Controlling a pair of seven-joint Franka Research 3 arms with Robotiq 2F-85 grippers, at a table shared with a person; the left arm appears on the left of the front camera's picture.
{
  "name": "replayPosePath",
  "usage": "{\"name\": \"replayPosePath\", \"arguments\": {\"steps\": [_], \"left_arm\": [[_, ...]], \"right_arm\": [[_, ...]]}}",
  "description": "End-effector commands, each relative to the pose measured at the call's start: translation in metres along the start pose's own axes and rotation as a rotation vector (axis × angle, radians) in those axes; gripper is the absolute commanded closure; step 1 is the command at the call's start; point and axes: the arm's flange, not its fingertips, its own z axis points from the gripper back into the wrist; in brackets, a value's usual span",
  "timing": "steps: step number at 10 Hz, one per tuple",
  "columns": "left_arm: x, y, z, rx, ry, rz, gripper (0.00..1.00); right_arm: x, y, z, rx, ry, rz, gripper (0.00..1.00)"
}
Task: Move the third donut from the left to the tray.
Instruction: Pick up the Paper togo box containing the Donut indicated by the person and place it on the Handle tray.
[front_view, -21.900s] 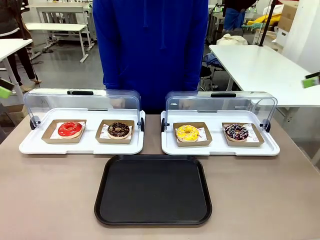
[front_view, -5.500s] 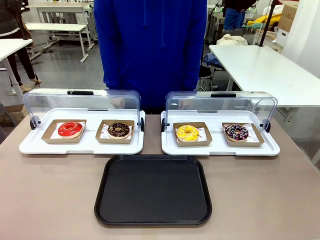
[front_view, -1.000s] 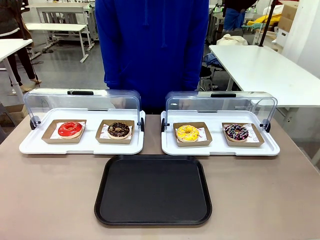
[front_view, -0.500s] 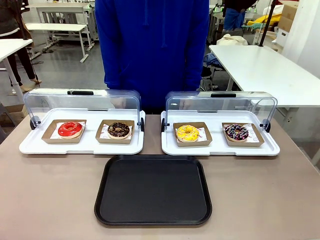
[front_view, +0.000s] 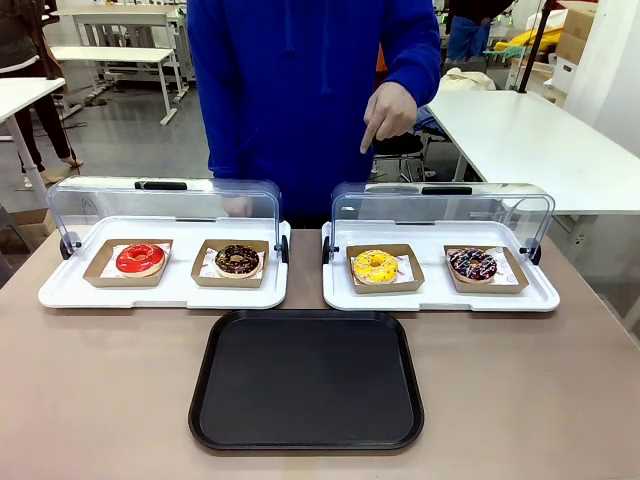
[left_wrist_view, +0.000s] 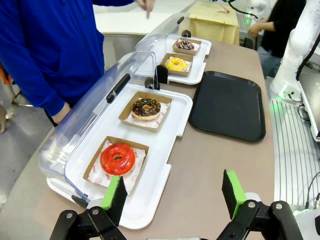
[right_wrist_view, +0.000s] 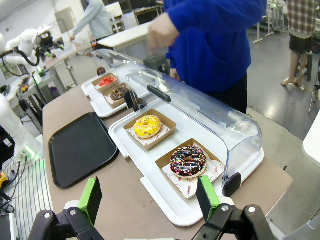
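The third donut from the left has yellow icing and sits in a brown cardboard box on the right white tray; it also appears as the yellow donut and yellow donut in the wrist views. The black tray lies bare in front of both white trays. A person in blue raises a hand above the right lid, forefinger pointing down. My left gripper hangs open beyond the table's left end. My right gripper is open beyond the right end. Nothing is between either pair of fingers.
The left white tray holds a red donut and a chocolate donut. A dark sprinkled donut lies right of the yellow one. Clear lids stand raised at the back of both trays. Another white table stands at the right.
The person's hand has come up from behind the right lid and now points downward above it. Donuts, trays and the black tray have stayed put.
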Motion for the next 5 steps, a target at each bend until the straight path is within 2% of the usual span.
{"name": "replayPosePath", "arguments": {"steps": [1,5], "left_arm": [[0.0007,-0.0016,0.0013,-0.010,-0.002,-0.011,0.00],[0.0007,-0.0016,0.0013,-0.010,-0.002,-0.011,0.00]], "right_arm": [[0.0023,-0.0002,0.0001,0.004,-0.017,0.013,0.00],[0.0023,-0.0002,0.0001,0.004,-0.017,0.013,0.00]]}}
